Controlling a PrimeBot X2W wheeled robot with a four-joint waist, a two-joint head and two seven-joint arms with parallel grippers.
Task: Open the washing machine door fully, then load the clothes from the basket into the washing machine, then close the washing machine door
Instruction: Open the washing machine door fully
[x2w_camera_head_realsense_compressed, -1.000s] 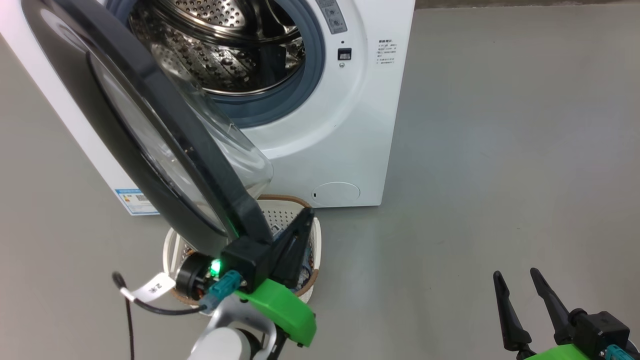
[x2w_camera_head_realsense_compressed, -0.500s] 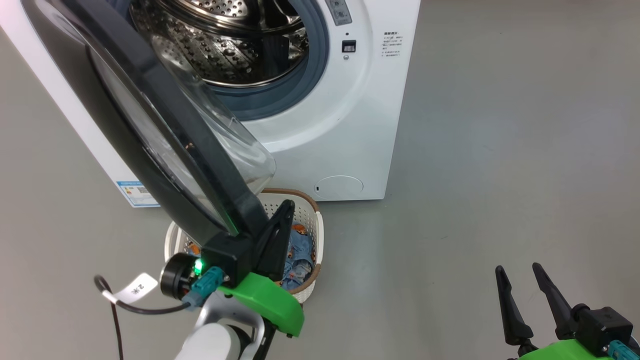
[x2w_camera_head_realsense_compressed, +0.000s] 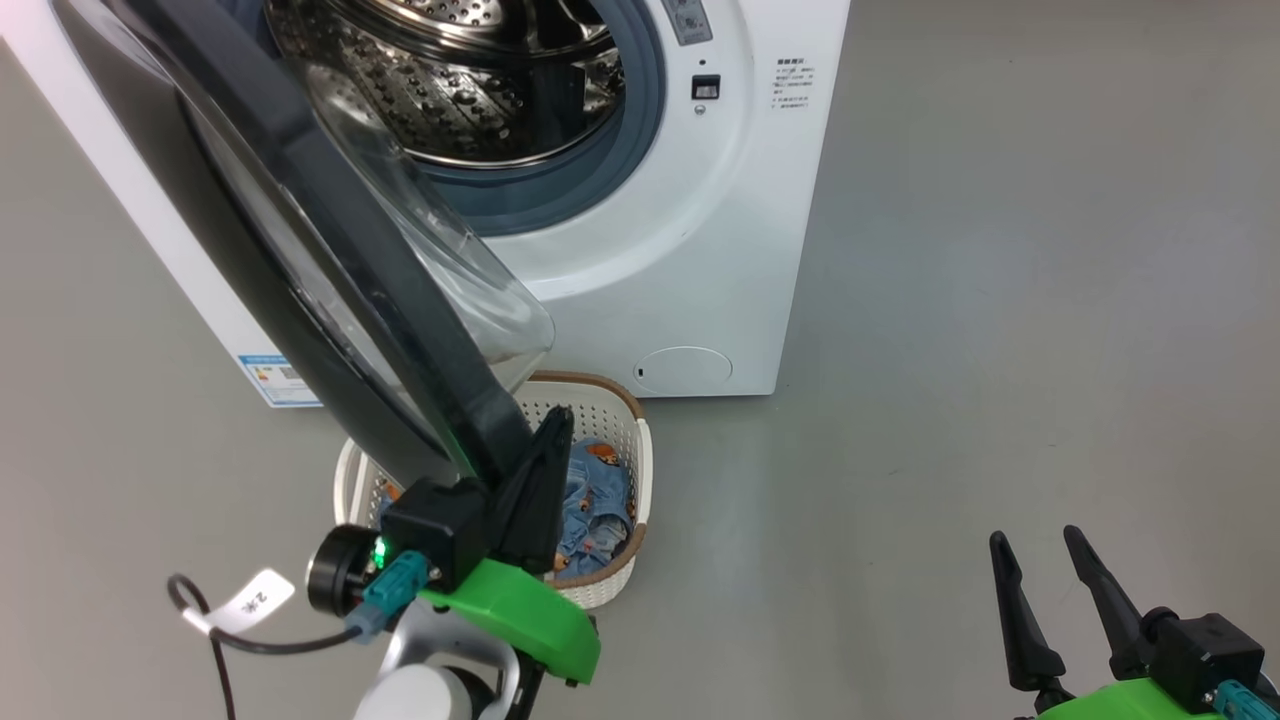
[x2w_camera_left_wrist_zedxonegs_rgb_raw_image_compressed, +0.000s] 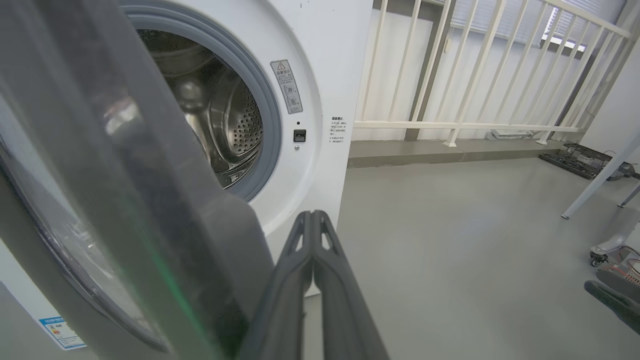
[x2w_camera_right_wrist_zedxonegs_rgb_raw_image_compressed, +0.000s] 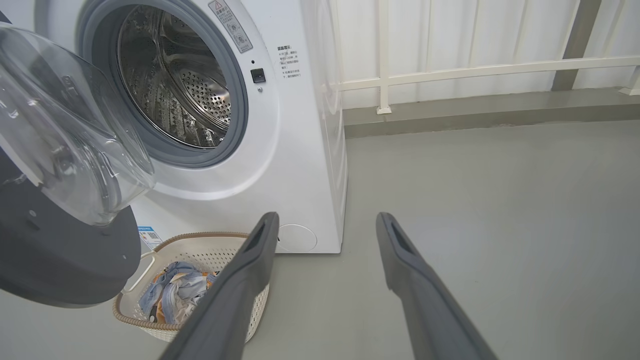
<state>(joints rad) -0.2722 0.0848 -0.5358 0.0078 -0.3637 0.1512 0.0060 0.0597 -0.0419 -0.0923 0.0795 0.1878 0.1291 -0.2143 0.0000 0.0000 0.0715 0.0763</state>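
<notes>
A: Where is the washing machine door?
B: It hangs open, out on the left side of the washing machine. The edge of the head view cuts off its top, so I can't see all of it.
A: Can you see inside?
B: Yes, there's the shiny drum with little holes. Its top part is cut off. The see-through glass bowl on the door covers a bit of it too.
A: And the basket?
B: It's on the grey floor, just in front of the machine and under the door. The door hides its left side.
A: Are the clothes in it?
B: Yes, blue ones with orange bits, lying in the basket. I can see just some of them, because the left gripper is in front of the rest. In the right wrist view one dark finger covers part of the basket too.
A: What about the left gripper?
B: Its two fingers are pressed flat together with nothing between them. They sit right beside the bottom edge of the door, over the basket. I can't tell if they touch the door.
A: And the right gripper?
B: It's low on the right, well away from the machine, over bare floor. Its fingers stand wide apart and hold nothing. Its body is cut off at the bottom.
</notes>
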